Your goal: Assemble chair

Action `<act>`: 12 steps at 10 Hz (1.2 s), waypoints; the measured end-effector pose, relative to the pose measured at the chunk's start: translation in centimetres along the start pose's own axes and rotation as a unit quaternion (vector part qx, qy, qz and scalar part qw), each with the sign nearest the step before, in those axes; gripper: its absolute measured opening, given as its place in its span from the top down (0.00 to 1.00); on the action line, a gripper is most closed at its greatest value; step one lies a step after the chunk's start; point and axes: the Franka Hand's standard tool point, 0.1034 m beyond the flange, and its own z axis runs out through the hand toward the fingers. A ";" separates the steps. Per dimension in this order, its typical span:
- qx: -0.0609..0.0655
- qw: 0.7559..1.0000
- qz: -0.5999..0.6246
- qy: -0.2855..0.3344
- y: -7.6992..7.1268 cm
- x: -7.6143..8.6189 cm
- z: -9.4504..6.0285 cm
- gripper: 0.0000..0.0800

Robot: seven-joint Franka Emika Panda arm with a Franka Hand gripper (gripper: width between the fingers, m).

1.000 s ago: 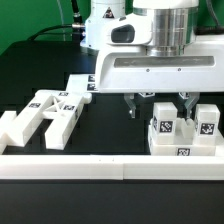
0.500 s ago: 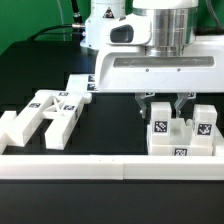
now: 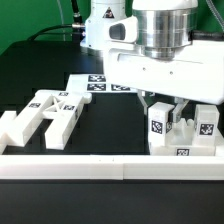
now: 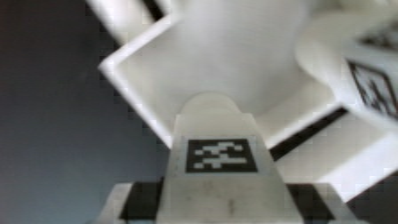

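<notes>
At the exterior view's right stands the partly built chair (image 3: 184,140), a white block with two upright tagged posts. My gripper (image 3: 165,112) comes down from above onto the nearer post (image 3: 158,127) and is shut on it. In the wrist view that post (image 4: 221,140) is a white rounded piece with a black-and-white tag, clamped between my dark pads (image 4: 150,198) on both sides. The second post (image 3: 205,122) stands free beside it. Loose white chair pieces (image 3: 45,115) lie at the exterior view's left.
A long white border rail (image 3: 110,166) runs along the table's front edge. The marker board (image 3: 100,84) lies flat at the back, partly under the arm. The black table top (image 3: 110,125) shows between the loose pieces and the chair.
The jaws have closed from wide open onto the nearer post. The hand has since turned about its axis while keeping hold. The loose pieces have not moved.
</notes>
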 end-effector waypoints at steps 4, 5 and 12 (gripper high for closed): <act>0.002 0.984 0.177 0.003 -0.3 -0.3 0.0 0.64; 0.001 0.980 0.199 0.002 -0.3 -0.3 0.0 0.64; 0.000 0.995 0.101 -0.002 0.1 0.1 0.0 0.23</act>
